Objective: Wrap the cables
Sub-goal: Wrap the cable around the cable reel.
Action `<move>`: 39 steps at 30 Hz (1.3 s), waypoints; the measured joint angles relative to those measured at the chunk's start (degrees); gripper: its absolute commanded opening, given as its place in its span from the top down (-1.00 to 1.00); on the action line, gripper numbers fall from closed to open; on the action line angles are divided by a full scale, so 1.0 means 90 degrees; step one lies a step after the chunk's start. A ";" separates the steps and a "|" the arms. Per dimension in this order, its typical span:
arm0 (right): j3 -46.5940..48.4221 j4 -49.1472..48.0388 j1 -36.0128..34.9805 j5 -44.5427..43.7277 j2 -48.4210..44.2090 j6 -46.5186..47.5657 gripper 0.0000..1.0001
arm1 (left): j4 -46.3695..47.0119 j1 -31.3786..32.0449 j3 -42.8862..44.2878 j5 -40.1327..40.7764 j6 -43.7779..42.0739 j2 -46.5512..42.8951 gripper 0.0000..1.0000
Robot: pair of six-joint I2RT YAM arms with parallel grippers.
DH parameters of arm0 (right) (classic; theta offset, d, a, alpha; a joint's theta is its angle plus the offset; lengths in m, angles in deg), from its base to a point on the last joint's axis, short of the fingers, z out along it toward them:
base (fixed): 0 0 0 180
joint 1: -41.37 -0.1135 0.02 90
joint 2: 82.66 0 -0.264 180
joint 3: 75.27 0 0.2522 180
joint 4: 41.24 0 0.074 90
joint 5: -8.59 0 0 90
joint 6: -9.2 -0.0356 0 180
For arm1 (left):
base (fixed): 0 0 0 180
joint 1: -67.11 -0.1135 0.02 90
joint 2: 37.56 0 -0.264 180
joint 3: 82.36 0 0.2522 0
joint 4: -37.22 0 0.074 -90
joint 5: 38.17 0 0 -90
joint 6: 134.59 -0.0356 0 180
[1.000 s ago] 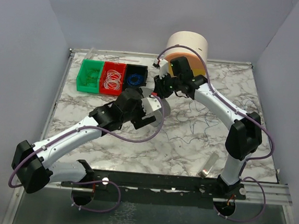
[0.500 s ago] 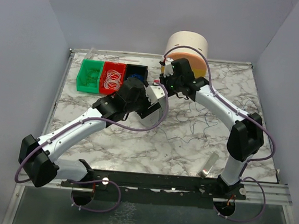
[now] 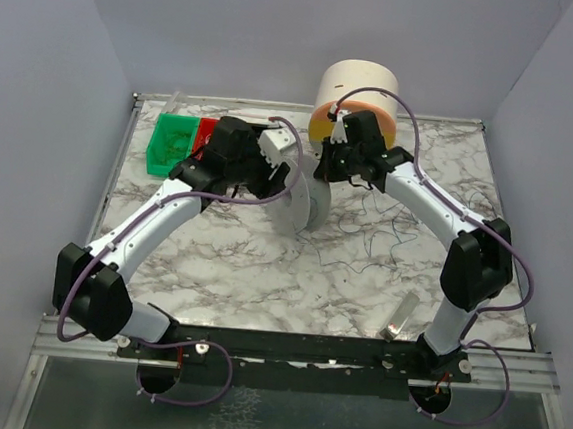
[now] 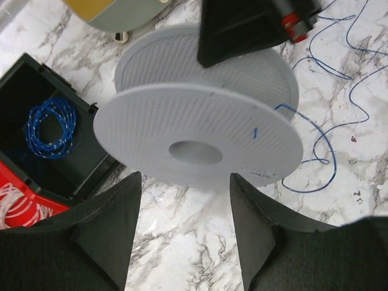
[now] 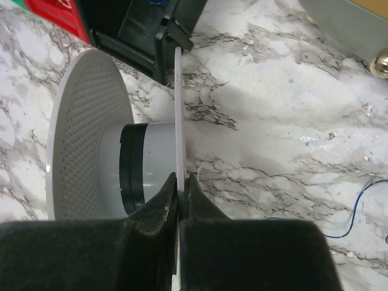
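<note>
Since a second ago the left arm has swung away from the middle of the worktop toward the far-left bins, uncovering the grey spool (image 3: 303, 204), while the right arm has shifted only slightly.

The cable (image 4: 330, 156), a very thin dark wire, runs off the spool's near flange and lies in loose squiggles across the marble to the right of the spool. A smooth dark band sits on the hub, covering only part of its width. The spool stands on its flange edges. The right pincer (image 5: 180, 194) is clenched on the rim of one flange and holds the spool in place. The left pincer (image 4: 183, 185) is released, its fingers spread wide just in front of the other flange and not touching it.

I judge the wrapping to be far from finished: no turns of wire show on the hub, and much wire lies slack on the surface and must be wound in.

Behind the spool sit three bins in a row: a black bin (image 4: 36, 91) holding a blue coil (image 4: 47, 124), a red bin (image 4: 18, 206) with white coils, and a green bin (image 3: 172, 144). A large cream drum (image 3: 358, 85) stands at the far edge. The worktop (image 3: 261, 273) is white marble with grey veins, enclosed by plain pale lilac walls.
</note>
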 measured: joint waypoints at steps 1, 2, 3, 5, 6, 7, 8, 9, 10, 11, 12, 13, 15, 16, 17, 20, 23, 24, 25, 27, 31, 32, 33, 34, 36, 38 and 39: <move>-0.0032 -0.0005 0.0068 0.0044 -0.0010 -0.0058 0.99 | 0.0000 -0.0233 0.0000 -0.0289 0.0090 0.0058 -0.21; -0.0053 -0.0007 0.0121 0.0085 -0.0015 -0.0114 1.00 | 0.0002 -0.0406 0.0000 -0.0481 0.0155 0.0097 -0.21; -0.0063 -0.0010 0.0165 0.0121 -0.0017 -0.0163 1.00 | 0.0019 -0.0561 0.0000 -0.0721 0.0260 0.0138 -0.21; -0.0073 -0.0024 0.0262 0.0155 -0.0017 -0.0233 0.99 | 0.0080 -0.0690 0.0000 -0.1049 0.0440 0.0180 -0.21; -0.0073 -0.0029 0.0284 0.0165 -0.0017 -0.0267 1.00 | 0.0131 -0.0707 -0.0002 -0.1222 0.0554 0.0192 -0.20; -0.0073 -0.0034 0.0291 0.0180 -0.0017 -0.0301 1.00 | 0.0206 -0.0721 -0.0005 -0.1382 0.0682 0.0204 -0.19; -0.0073 -0.0034 0.0294 0.0199 -0.0017 -0.0333 0.99 | 0.0301 -0.0721 -0.0005 -0.1547 0.0809 0.0219 -0.17; -0.0073 -0.0034 0.0294 0.0228 -0.0017 -0.0372 1.00 | 0.0415 -0.0731 -0.0007 -0.1688 0.0962 0.0245 -0.16; -0.0073 -0.0034 0.0294 0.0257 -0.0017 -0.0403 1.00 | 0.0556 -0.0729 -0.0024 -0.1821 0.1141 0.0279 -0.15; -0.0075 -0.0039 0.0301 0.0291 -0.0017 -0.0442 0.99 | 0.0682 -0.0729 -0.0044 -0.1926 0.1285 0.0318 -0.13; -0.0085 -0.0058 0.0316 0.0325 -0.0017 -0.0483 0.99 | 0.0804 -0.0729 -0.0070 -0.2013 0.1433 0.0362 -0.11; -0.0107 -0.0090 0.0330 0.0357 -0.0017 -0.0515 1.00 | 0.0916 -0.0729 -0.0102 -0.2096 0.1593 0.0432 -0.10; -0.0163 -0.0148 0.0335 0.0410 -0.0017 -0.0571 0.99 | 0.1054 -0.0729 -0.0114 -0.2171 0.1802 0.0566 -0.06; -0.0194 -0.0163 0.0340 0.0432 -0.0017 -0.0602 1.00 | 0.1117 -0.0729 -0.0114 -0.2205 0.1887 0.0651 -0.05; -0.0223 -0.0170 0.0355 0.0454 -0.0017 -0.0624 0.99 | 0.1188 -0.0729 -0.0114 -0.2234 0.1999 0.0763 -0.05; -0.0277 -0.0182 0.0384 0.0517 -0.0017 -0.0682 1.00 | 0.1309 -0.0729 -0.0114 -0.2297 0.2229 0.1008 -0.01; -0.0277 -0.0204 0.0410 0.0537 -0.0019 -0.0704 0.99 | 0.1392 -0.0729 -0.0114 -0.2407 0.2392 0.1141 0.05; -0.0277 -0.0216 0.0410 0.0537 -0.0019 -0.0704 0.99 | 0.1406 -0.0729 -0.0114 -0.2446 0.2443 0.1171 0.08; -0.0277 -0.0223 0.0415 0.0537 -0.0019 -0.0707 1.00 | 0.1430 -0.0729 -0.0114 -0.2492 0.2487 0.1188 0.09; -0.0277 -0.0231 0.0437 0.0537 -0.0019 -0.0709 0.99 | 0.1484 -0.0729 -0.0114 -0.2560 0.2562 0.1190 0.09; -0.0277 -0.0257 0.0454 0.0539 -0.0019 -0.0726 1.00 | 0.1634 -0.0729 -0.0180 -0.2659 0.2662 0.1188 0.09; -0.0277 -0.0267 0.0466 0.0539 -0.0019 -0.0729 0.99 | 0.1666 -0.0729 -0.0214 -0.2674 0.2676 0.1188 0.09; -0.0277 -0.0267 0.0483 0.0542 -0.0019 -0.0733 1.00 | 0.1668 -0.0729 -0.0250 -0.2696 0.2701 0.1188 0.09; -0.0277 -0.0267 0.0483 0.0549 -0.0019 -0.0743 0.99 | 0.1668 -0.0729 -0.0284 -0.2713 0.2715 0.1188 0.08; -0.0277 -0.0267 0.0486 0.0561 -0.0019 -0.0765 0.99 | 0.1666 -0.0729 -0.0318 -0.2722 0.2747 0.1188 0.09; -0.0277 -0.0267 0.0491 0.0568 -0.0019 -0.0775 1.00 | 0.1671 -0.0729 -0.0328 -0.2725 0.2766 0.1188 0.09; -0.0277 -0.0270 0.0491 0.0568 -0.0019 -0.0775 1.00 | 0.1676 -0.0729 -0.0328 -0.2730 0.2771 0.1188 0.09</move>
